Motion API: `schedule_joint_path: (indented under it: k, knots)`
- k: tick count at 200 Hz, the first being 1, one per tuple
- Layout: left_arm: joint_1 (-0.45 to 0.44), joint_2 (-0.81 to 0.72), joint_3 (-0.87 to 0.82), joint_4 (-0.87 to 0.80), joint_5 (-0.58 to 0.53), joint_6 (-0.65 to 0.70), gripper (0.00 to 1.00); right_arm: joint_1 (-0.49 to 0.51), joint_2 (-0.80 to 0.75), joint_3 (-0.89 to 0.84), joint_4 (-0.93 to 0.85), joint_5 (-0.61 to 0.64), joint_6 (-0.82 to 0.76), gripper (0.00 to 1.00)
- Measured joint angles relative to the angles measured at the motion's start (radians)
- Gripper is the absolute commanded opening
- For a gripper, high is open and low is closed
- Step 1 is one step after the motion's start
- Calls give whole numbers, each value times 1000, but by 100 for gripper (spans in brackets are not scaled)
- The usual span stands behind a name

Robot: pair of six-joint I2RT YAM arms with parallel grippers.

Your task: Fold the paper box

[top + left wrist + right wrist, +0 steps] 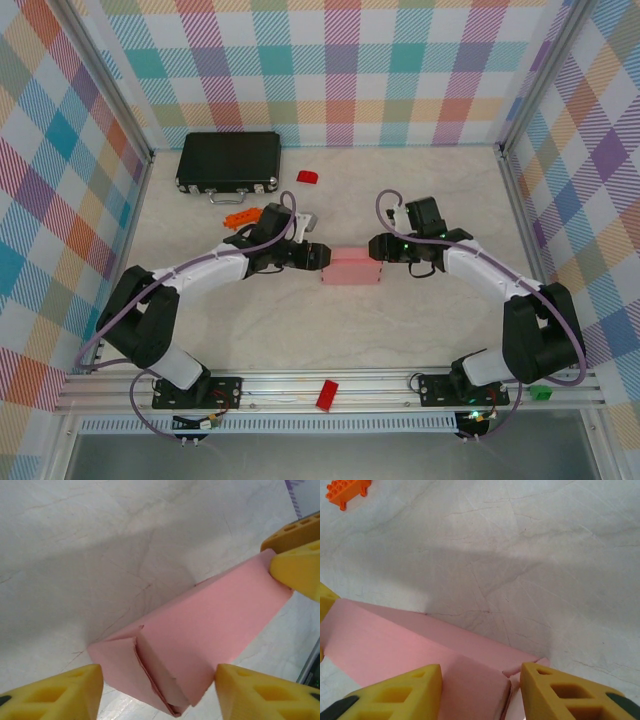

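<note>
Left gripper (318, 256) straddles the left end of the paper box (351, 267), central on the table (250, 330) — jaws apart, grip unclear; right gripper (375, 247) is part open at its right end. Best to squeeze the left end squarely — right end too.

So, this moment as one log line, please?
paper box: formed, mid-table | left gripper: straddling one end, grip unclear | right gripper: part open at other end
</note>
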Motion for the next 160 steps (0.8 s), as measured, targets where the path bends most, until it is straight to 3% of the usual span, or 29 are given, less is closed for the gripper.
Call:
schedule_joint_path:
  k: [101,118,160]
  knots:
    - [-8,17,0,-19,28,27,35,21,-43,-68,57,13,-22,45]
    - [-8,16,0,-19,27,28,37,24,-53,-80,71,19,-22,45]
    - [-10,6,-17,-9,10,22,56,29,-58,-87,78,28,-22,45]
